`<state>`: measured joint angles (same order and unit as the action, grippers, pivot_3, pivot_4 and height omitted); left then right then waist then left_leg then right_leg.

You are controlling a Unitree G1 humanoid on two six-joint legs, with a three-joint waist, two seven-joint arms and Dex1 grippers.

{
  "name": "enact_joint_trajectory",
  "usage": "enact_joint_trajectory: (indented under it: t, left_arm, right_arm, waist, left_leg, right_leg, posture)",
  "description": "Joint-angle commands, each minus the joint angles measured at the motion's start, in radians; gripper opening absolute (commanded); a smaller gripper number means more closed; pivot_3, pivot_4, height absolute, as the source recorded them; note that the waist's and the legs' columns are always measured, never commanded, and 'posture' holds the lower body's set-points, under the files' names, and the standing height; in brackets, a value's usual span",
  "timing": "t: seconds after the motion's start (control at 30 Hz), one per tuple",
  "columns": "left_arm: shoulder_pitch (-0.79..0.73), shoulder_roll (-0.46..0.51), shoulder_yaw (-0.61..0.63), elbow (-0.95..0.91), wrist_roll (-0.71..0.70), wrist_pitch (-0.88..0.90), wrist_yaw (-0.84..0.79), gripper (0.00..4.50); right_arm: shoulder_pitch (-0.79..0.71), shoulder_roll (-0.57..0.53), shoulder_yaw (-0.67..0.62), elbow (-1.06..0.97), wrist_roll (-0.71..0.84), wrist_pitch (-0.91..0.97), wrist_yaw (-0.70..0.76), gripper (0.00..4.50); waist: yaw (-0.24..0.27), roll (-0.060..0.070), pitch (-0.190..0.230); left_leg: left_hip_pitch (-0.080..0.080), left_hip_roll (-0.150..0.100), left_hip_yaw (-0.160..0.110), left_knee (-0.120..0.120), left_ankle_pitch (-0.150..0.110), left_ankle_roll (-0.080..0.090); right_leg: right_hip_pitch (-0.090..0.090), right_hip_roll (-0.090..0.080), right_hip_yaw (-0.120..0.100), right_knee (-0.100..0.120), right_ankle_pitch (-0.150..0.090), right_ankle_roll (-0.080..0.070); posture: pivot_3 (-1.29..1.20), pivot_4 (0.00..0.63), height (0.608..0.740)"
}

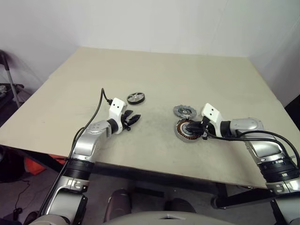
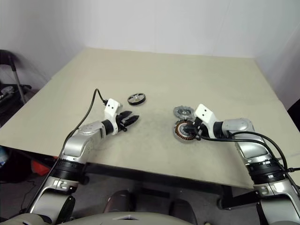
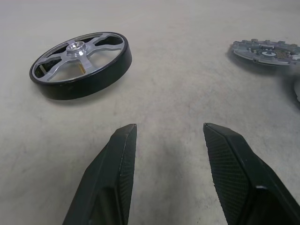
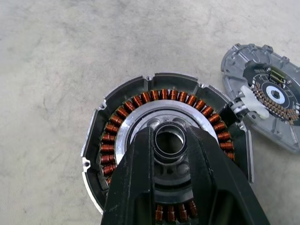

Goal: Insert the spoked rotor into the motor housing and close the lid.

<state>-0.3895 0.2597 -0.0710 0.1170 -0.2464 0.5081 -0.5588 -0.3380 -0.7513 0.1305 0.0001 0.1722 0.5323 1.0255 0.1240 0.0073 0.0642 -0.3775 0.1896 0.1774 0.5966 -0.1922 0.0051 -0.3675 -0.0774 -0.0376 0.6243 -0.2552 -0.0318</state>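
Observation:
The spoked rotor (image 1: 136, 97) lies flat on the table, a dark wheel with silvery spokes (image 3: 79, 63). My left gripper (image 1: 133, 119) hovers just short of it, open, with nothing between its fingers (image 3: 119, 154). The motor housing (image 1: 186, 130) sits to the right, its copper windings (image 4: 140, 101) ringing a central hub. My right gripper (image 4: 169, 136) reaches into it, its two fingers shut on either side of the hub ring. The lid (image 1: 184, 111), a grey notched disc, lies flat just beyond the housing, touching or nearly touching its rim (image 4: 267, 98).
The beige table (image 1: 164, 65) stretches far beyond the parts, with its front edge close behind both arms. A dark stand (image 1: 9, 79) is off the table's left side. Black cables trail from both wrists.

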Motion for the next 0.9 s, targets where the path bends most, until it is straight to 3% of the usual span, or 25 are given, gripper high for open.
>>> enact_joint_trajectory:
  t: [0.03,0.43,0.47,0.57,0.87,0.9]
  left_arm:
    - [-0.022,0.009,0.01,-0.013,0.004,-0.024,-0.004,2.39]
    - [-0.025,0.017,0.01,0.001,0.012,-0.031,-0.008,2.39]
    - [-0.024,0.018,0.009,0.002,0.012,-0.031,-0.008,2.39]
    - [-0.021,0.018,0.008,0.004,0.015,-0.033,-0.006,2.39]
    - [-0.022,0.015,0.003,0.013,0.025,-0.039,-0.007,2.39]
    - [-0.023,0.015,0.003,0.014,0.025,-0.04,-0.008,2.39]
  right_arm:
    - [-0.008,-0.004,-0.011,-0.005,0.001,-0.013,-0.005,0.57]
    - [-0.008,0.001,-0.009,-0.007,0.028,0.016,0.016,0.57]
    - [-0.009,0.001,-0.012,-0.011,0.033,0.017,0.019,1.32]
    - [-0.022,0.013,-0.041,-0.028,0.05,-0.011,0.005,2.2]
    - [-0.048,0.016,-0.04,0.006,0.046,-0.031,-0.008,2.2]
    - [-0.052,0.018,-0.042,0.014,0.046,-0.024,-0.014,2.03]
  waist:
    - [0.0,0.0,0.0]
    - [0.0,0.0,0.0]
    - [0.0,0.0,0.0]
    - [0.0,0.0,0.0]
    - [0.0,0.0,0.0]
    - [0.0,0.0,0.0]
  left_leg:
    - [0.0,0.0,0.0,0.0,0.0,0.0]
    - [0.001,0.0,0.0,0.0,0.0,0.0]
    - [0.001,0.0,0.0,0.0,0.0,0.0]
    - [0.001,0.0,0.0,0.0,0.0,0.0]
    - [0.0,0.0,0.0,0.0,0.0,0.0]
    - [0.0,0.0,0.0,0.0,0.0,0.0]
  right_leg:
    - [0.0,0.0,0.0,0.0,0.0,0.0]
    - [0.001,0.0,0.0,0.0,0.0,0.0]
    - [0.001,0.0,0.0,0.0,0.0,0.0]
    - [0.0,0.0,0.0,0.0,0.0,0.0]
    - [0.0,0.0,0.0,0.0,0.0,0.0]
    - [0.0,0.0,0.0,0.0,0.0,0.0]
  posture:
    - [0.0,0.0,0.74]
    - [0.0,0.0,0.74]
    - [0.0,0.0,0.74]
    - [0.0,0.0,0.74]
    - [0.0,0.0,0.74]
    - [0.0,0.0,0.74]
